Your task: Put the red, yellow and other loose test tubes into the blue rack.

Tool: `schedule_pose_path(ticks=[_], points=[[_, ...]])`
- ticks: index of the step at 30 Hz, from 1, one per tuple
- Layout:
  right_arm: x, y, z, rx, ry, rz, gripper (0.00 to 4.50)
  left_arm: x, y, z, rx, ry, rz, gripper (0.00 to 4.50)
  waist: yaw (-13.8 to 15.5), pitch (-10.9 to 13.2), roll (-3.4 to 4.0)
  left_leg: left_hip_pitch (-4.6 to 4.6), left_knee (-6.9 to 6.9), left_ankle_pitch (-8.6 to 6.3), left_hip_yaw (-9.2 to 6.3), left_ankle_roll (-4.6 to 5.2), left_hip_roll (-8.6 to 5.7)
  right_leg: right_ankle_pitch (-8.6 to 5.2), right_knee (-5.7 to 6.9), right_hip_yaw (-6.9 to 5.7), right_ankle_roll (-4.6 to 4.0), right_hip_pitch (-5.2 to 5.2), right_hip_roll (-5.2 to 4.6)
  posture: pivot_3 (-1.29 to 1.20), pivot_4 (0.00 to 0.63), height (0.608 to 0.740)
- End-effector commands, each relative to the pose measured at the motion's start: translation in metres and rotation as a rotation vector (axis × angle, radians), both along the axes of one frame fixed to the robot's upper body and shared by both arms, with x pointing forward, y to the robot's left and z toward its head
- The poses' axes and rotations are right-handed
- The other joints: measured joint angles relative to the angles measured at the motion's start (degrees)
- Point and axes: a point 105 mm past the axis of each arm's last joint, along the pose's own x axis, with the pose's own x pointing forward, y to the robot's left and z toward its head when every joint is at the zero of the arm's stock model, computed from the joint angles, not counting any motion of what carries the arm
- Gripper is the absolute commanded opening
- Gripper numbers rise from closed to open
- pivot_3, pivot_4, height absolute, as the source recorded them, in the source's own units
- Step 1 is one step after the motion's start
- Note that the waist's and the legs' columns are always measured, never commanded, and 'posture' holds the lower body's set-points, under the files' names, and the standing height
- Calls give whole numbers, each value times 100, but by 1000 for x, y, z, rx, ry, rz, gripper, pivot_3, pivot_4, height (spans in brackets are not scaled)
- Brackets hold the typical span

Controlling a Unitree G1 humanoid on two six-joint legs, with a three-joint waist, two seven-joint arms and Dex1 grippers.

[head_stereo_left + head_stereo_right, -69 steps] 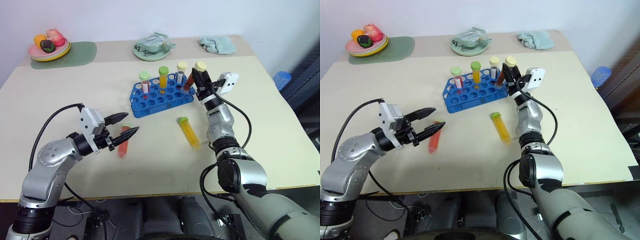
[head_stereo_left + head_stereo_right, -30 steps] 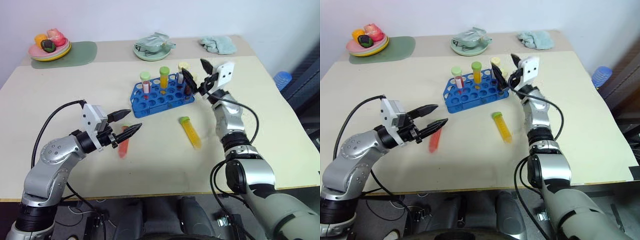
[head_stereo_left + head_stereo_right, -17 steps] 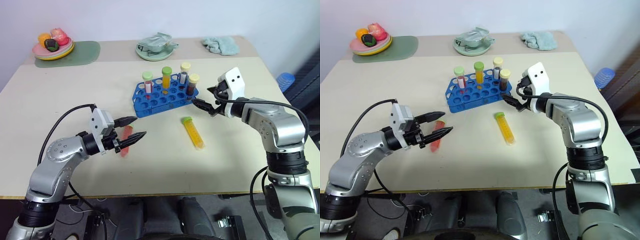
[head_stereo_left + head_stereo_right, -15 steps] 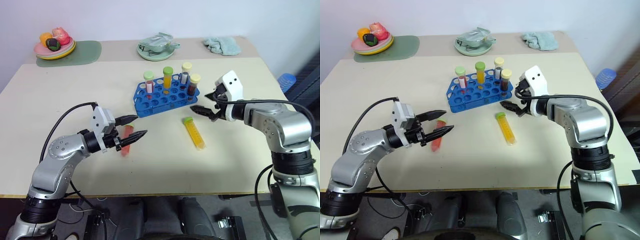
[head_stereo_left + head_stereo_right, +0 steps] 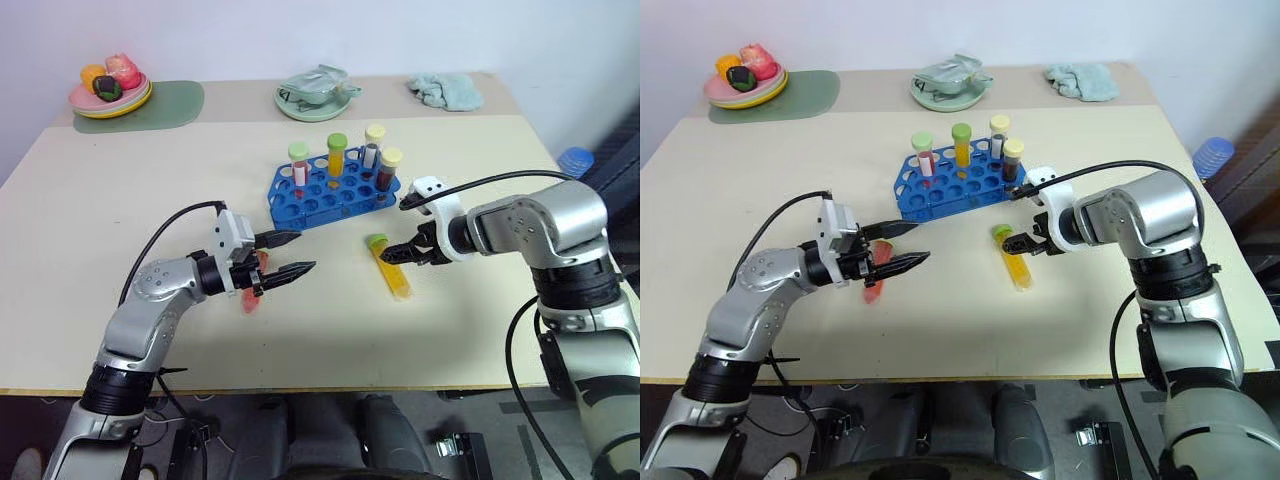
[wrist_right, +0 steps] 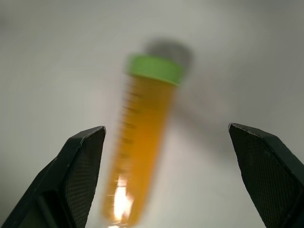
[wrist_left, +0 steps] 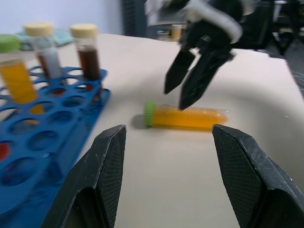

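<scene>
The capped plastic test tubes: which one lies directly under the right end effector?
The yellow-filled plastic tube with the green cap, lying on its side on the table; the red tube lies by the left end effector.

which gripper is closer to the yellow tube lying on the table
Right. The right gripper hangs open just above the yellow tube; the left gripper is off to its side, over the red tube.

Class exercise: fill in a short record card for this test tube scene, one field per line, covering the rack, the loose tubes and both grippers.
Rack: blue rack on the table, holding four upright capped tubes
Yellow tube: yellow tube lying flat in front of the rack
Red tube: red tube lying flat near the left gripper
Right gripper: right gripper open, poised over the yellow tube's cap end, not gripping it
Left gripper: left gripper open, holding nothing
Task status: two tubes not yet racked
</scene>
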Motion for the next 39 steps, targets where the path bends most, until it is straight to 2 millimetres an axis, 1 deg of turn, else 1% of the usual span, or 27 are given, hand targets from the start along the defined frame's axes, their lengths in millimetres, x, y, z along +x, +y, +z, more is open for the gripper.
schedule_pose_path(ticks=[1,5,8,13,19,20,22,24,31,39], points=[[14,-4,6,-26,-33,-22,4217,1,-5,4,21,-42,-52,2909,-3,0,0,0,0,0,0,0,0,0,0,0,0,0,1,0,150,740],[29,-13,1,-72,-22,-56,4217,6,-11,2,30,-45,-80,2909,-16,-1,-1,0,1,0,3,0,0,0,1,-1,0,0,2,0,150,740],[36,-9,-1,-114,-23,-34,4217,6,-12,0,30,-46,-98,2909,-23,-1,-1,2,0,0,5,0,1,0,1,-2,0,0,4,0,150,740],[41,1,-10,-179,-15,28,4217,3,-16,-6,39,-40,-124,2909,-24,-7,-10,4,2,0,-3,0,2,0,2,-2,0,1,4,0,150,740],[42,3,-18,-209,1,64,4217,2,-20,-7,35,-44,-127,2909,-29,-14,-22,8,3,0,-6,0,3,1,4,-2,0,4,4,0,150,740],[42,3,-20,-223,0,70,3984,2,-20,-7,34,-44,-126,2909,-30,-15,-23,9,3,0,-6,0,4,1,4,-2,0,5,5,0,150,740],[42,1,-22,-238,3,78,3367,2,-21,-9,32,-45,-126,2909,-28,-17,-26,11,3,0,-7,0,4,1,4,-1,0,8,5,0,150,740],[41,-2,-24,-250,7,84,2372,2,-24,-9,27,-47,-126,2909,-26,-17,-26,11,4,0,-7,0,3,1,4,-2,0,9,5,0,150,740],[39,-7,-24,-267,8,98,2372,2,-24,-10,20,-51,-122,2909,-13,-17,-26,11,3,0,-9,0,3,1,3,-3,0,8,3,0,150,740],[37,-11,-16,-258,-6,99,2372,1,-24,-12,24,-46,-132,2909,4,-17,-25,8,2,0,-9,0,0,1,1,-3,0,8,0,0,150,740]])
